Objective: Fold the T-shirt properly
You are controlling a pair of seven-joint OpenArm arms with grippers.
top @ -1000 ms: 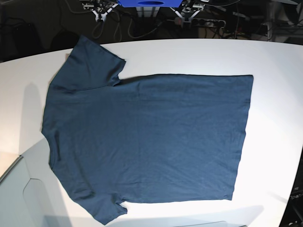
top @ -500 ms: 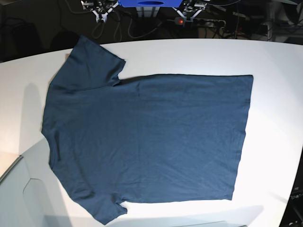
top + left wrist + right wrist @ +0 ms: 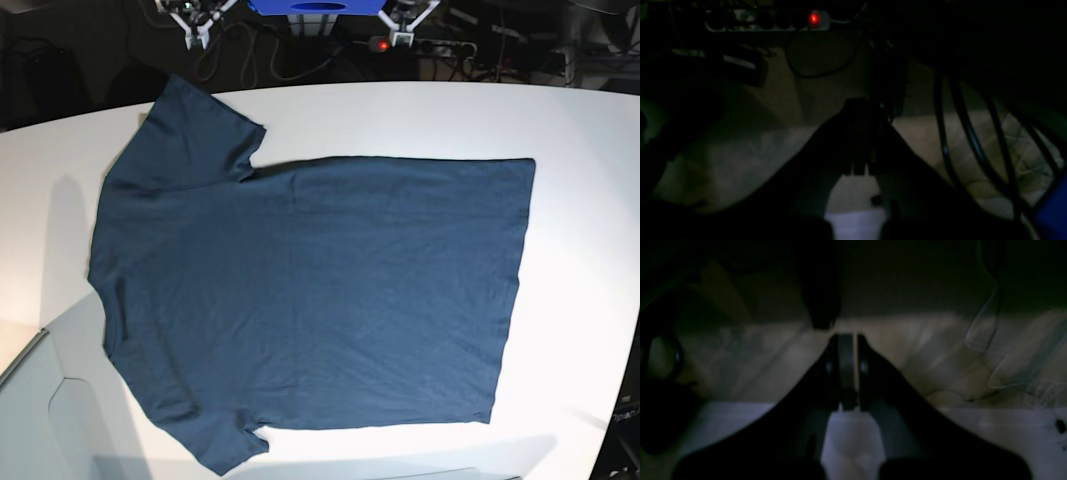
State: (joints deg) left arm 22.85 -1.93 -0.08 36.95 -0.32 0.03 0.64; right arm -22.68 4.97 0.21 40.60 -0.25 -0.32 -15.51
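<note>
The dark navy T-shirt (image 3: 310, 290) lies spread flat on the white table (image 3: 580, 130), neck end at the left, hem at the right, one sleeve at the far left (image 3: 190, 130) and one at the near left (image 3: 215, 445). Both grippers are behind the table's far edge, away from the cloth. My left gripper (image 3: 402, 36) and my right gripper (image 3: 193, 36) barely show at the top of the base view. In the dark wrist views the left gripper (image 3: 860, 166) and the right gripper (image 3: 847, 373) have their fingers together and hold nothing. The T-shirt is out of both wrist views.
A power strip with a red light (image 3: 378, 44) lies on the dark floor behind the table, also in the left wrist view (image 3: 813, 19). Cables (image 3: 960, 133) hang nearby. A blue base (image 3: 315, 6) sits between the arms. A pale grey panel (image 3: 40, 420) is at the near left.
Both grippers have risen a little at the top edge of the base view. The T-shirt has not moved.
</note>
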